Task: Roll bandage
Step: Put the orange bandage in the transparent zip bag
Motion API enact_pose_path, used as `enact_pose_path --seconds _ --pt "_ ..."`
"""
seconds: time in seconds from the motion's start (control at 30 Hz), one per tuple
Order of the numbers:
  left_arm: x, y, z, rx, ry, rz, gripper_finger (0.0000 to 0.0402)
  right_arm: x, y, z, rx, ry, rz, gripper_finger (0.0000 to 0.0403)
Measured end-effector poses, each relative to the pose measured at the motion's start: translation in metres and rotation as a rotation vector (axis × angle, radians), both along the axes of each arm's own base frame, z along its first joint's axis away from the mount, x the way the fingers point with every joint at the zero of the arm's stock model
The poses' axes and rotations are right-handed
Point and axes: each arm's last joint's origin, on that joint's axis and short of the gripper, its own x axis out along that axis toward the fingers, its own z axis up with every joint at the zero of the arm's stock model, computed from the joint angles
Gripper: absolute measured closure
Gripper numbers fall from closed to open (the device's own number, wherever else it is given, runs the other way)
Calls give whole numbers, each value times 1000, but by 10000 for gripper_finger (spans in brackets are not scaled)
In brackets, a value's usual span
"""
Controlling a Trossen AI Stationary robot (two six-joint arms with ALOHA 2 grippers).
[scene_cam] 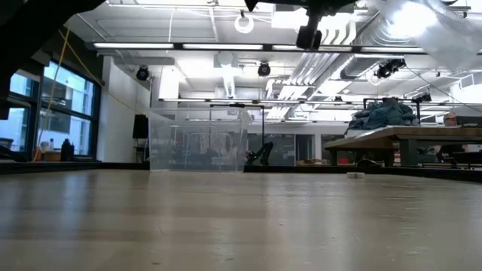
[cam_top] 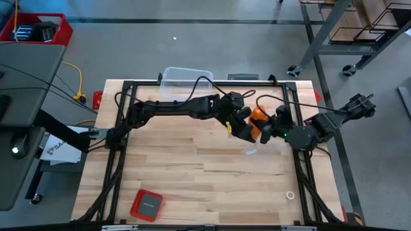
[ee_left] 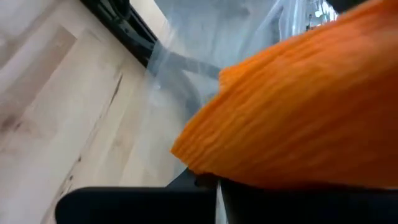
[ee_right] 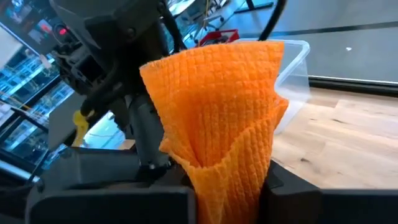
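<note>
- The bandage (cam_top: 257, 116) is held in the air above the table (cam_top: 192, 173), between the clear plastic bin (cam_top: 183, 79) and the table's right edge.
- The right gripper (ee_right: 227, 186) is clamped on the bandage's lower end; the orange fabric fans upward from between its fingers (ee_right: 124, 199).
- The left gripper (ee_left: 217, 193) has its fingers together, pinching the clear plastic film beside the bandage, with the fabric spreading above them.
- Both grippers meet at the bandage, well away from the red square case (cam_top: 146, 205) near the table's front edge.
</note>
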Motion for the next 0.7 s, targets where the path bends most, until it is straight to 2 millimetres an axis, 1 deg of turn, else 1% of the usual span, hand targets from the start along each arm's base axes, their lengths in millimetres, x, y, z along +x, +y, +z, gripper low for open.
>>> enact_pose_path --seconds 0.07,0.17,0.27,0.43,0.57,0.7 --pt "-3 4 4 5 -7 8 401 1 0 0 2 0 0 358" --pt "-5 14 6 10 -1 18 401 -1 1 0 -10 -5 -8 359" --pt "-6 25 6 -43 21 41 401 -2 1 -1 -43 21 -2 359" --pt "-7 28 8 -103 30 45 401 -2 3 -4 -64 55 8 359" --pt "-9 39 11 -159 47 69 401 -6 5 -5 -139 95 25 359" --pt "-8 42 21 -263 18 68 401 -9 7 -5 -240 116 -9 359"
